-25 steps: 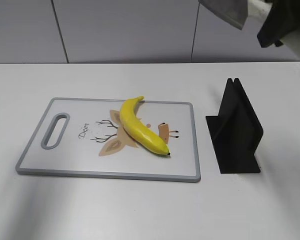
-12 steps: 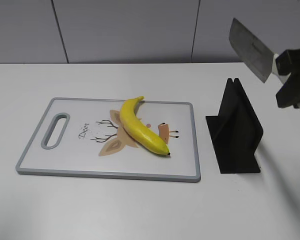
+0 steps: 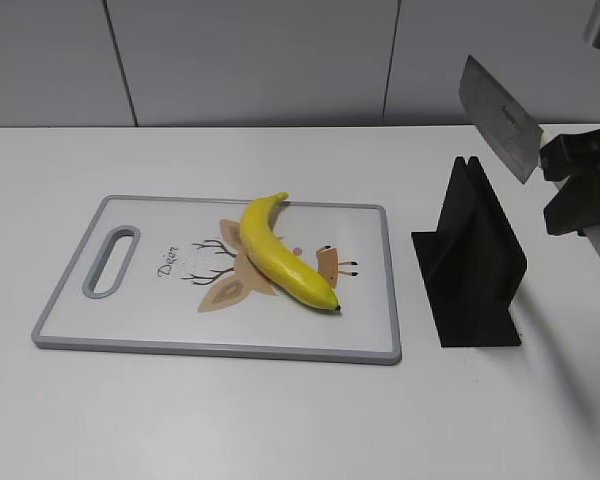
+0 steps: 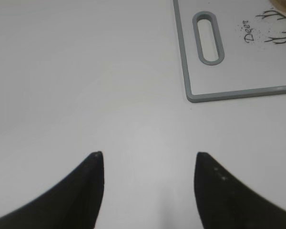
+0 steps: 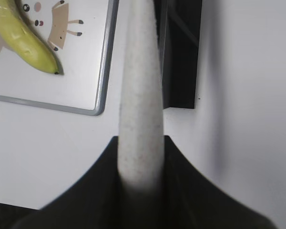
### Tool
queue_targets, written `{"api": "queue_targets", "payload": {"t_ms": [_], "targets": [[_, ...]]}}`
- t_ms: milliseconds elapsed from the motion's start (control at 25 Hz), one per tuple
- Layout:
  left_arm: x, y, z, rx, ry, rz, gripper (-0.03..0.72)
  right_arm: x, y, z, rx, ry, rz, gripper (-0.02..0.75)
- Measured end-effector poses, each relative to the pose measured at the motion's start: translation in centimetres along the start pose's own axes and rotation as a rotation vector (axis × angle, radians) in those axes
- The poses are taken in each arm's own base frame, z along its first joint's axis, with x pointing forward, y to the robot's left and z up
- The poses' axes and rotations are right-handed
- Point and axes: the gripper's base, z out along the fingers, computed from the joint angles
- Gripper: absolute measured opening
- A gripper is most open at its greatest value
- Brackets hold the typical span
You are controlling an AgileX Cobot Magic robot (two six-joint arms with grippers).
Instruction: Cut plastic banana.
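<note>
The plastic banana [image 3: 276, 252], glossy yellow with a dark tip, lies in the middle of the white cutting board [image 3: 130, 310]. It also shows in the right wrist view [image 5: 20, 38]. My right gripper [image 3: 570, 190] is shut on the pale handle [image 5: 140, 100] of a cleaver, whose grey blade [image 3: 498, 116] is held in the air above the black knife stand [image 3: 470, 268], right of the board. My left gripper [image 4: 148, 160] is open and empty over bare table, near the board's handle-hole corner [image 4: 209, 44]. It is out of the exterior view.
The black knife stand also shows in the right wrist view [image 5: 182, 52], right of the board's grey rim [image 5: 105, 71]. The board carries a deer drawing [image 3: 220, 275] and a handle slot [image 3: 112, 260]. A grey panelled wall stands behind the white table.
My right gripper came down from the top right corner with the cleaver. The blade now hangs lower, just above the stand. The banana and board have not moved.
</note>
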Motion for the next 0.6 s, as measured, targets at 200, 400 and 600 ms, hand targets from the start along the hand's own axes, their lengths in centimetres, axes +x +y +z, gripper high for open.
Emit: {"api": "queue_targets", "payload": {"t_ms": [200, 400, 600], "targets": [[1.4, 0.1, -1.9, -0.01, -0.135, -0.015, 0.584, -0.1, 0.0, 0.0, -0.004, -0.017, 0.006, 0.178], [3.6, -0.1, -2.9, -0.001, -0.173, -0.033, 0.577, -0.3, 0.0, 0.9, 0.007, 0.012, 0.012, 0.178], [4.9, -0.2, -3.9, 0.011, -0.263, -0.046, 0.572, -0.4, -0.1, 1.6, 0.015, 0.033, 0.015, 0.177]]}}
